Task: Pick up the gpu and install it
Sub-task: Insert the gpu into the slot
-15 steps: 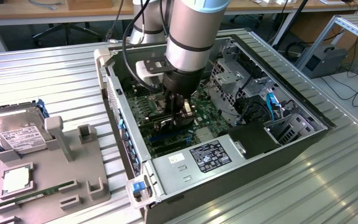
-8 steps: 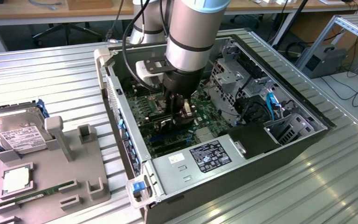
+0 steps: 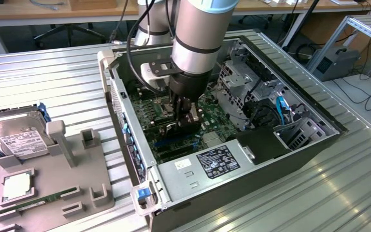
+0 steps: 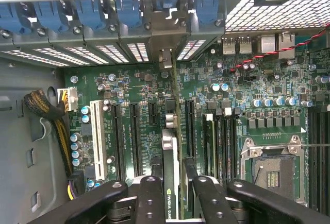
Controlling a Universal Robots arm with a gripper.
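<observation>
The gpu [image 4: 171, 152] stands on edge in a motherboard [image 4: 139, 82] slot inside the open computer case [image 3: 308, 104]. Its silver bracket [image 4: 165, 59] sits at the rear slot openings, under the blue latches. I see it from above as a thin strip with a black label. My gripper [image 4: 175, 185] is down over the card's near end, one black finger on each side. The fingers [image 4: 149, 198] stand against the card, so the gripper is shut on it. In the exterior view my gripper [image 3: 184, 121] reaches down into the middle of the case.
A yellow-black cable bundle [image 4: 44, 108] lies beside the board, and an empty CPU socket [image 4: 270, 170] sits past the memory slots. Outside the case, at the exterior view's left, a grey holder [image 3: 63, 179] carries a hard drive [image 3: 18, 137], a CPU [image 3: 18, 186] and a RAM stick [image 3: 34, 204].
</observation>
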